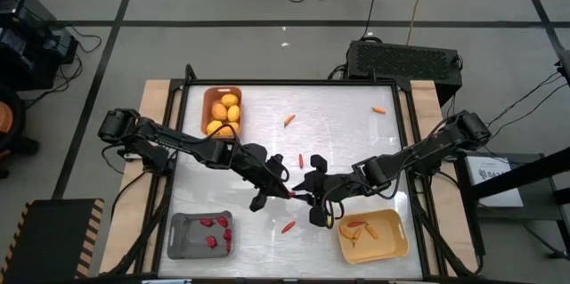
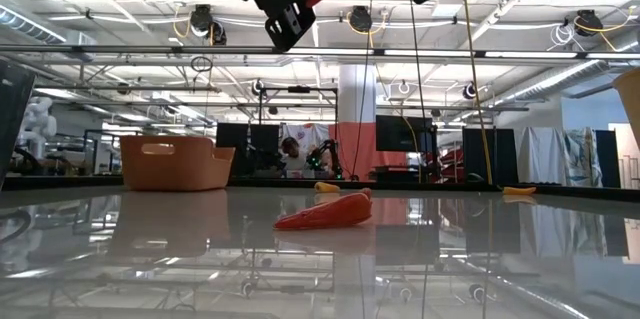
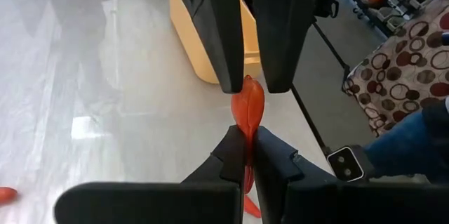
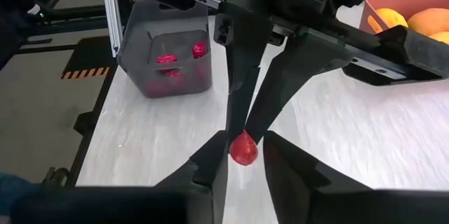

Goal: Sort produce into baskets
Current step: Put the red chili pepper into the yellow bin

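- Step in hand, judged: mid-air handover of one red chilli (image 3: 248, 108) between the two grippers, above table centre, slightly toward 6 o'clock in the high view.
- Left gripper (image 1: 281, 190): fully closed on the chilli, fingers pinching its lower half, tip projecting forward.
- Right gripper (image 1: 305, 194): facing the left one head-on, fingers partly open and straddling the chilli's free end. Small gaps visible on either side in the right wrist view, so no firm grip confirmed.
- Arm pose: left arm reaching in from 9 o'clock, right arm from 3 o'clock, both stretched low and long, wrists meeting nose to nose. Both grippers raised clear of the tabletop in the low view.
- Destination, judged: yellow tray at 5 o'clock, already holding carrot sticks.
- Next move calls for: a decision on which gripper keeps the piece, a secure pinch before the other lets go, then carriage toward 5 o'clock.
- Risk: small, smooth piece, liable to drop if both grips slacken together.
- Outstanding: loose chillies at centre (image 1: 301, 160) and 6 o'clock (image 1: 288, 227); carrot sticks at 12 o'clock (image 1: 289, 120) and 1 o'clock (image 1: 378, 109).
- Lemons (image 1: 224, 113) in the orange-brown tray (image 1: 207, 106) at 11 o'clock; yellow tray (image 1: 396, 248) at 5 o'clock.
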